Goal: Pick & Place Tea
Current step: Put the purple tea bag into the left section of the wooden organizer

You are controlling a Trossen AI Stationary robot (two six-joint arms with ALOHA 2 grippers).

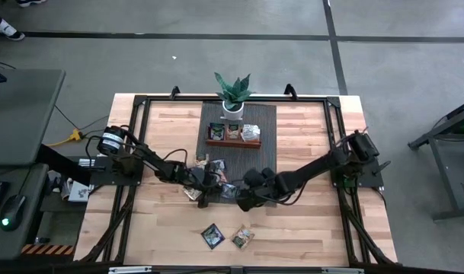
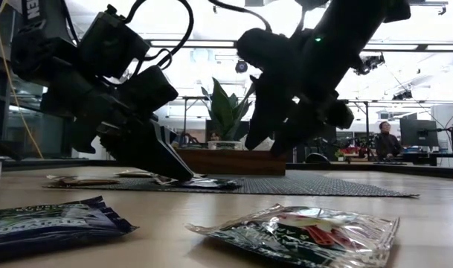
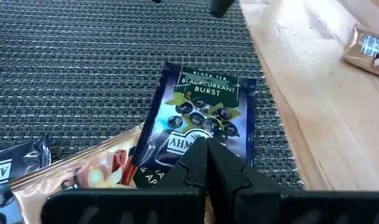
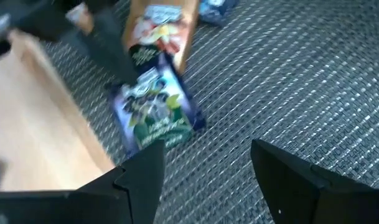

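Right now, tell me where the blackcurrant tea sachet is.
The blackcurrant sachet lies on the grey mat's edge beside a tan sachet, under the shut left gripper.

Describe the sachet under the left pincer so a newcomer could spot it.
Find the dark woven mat on the wooden table. Near its edge lies the dark blue sachet, with the shut left pincer at its lower end. It reads "Blackcurrant Burst"; the overlapping neighbour is tan.

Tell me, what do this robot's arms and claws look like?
Both arms are dark, jointed and blocky, with black cables looping along them. The left claw has two black angular fingers with flat faces; the right claw has two broad black wedge-shaped fingers. A small green light glows on one arm in the low view.
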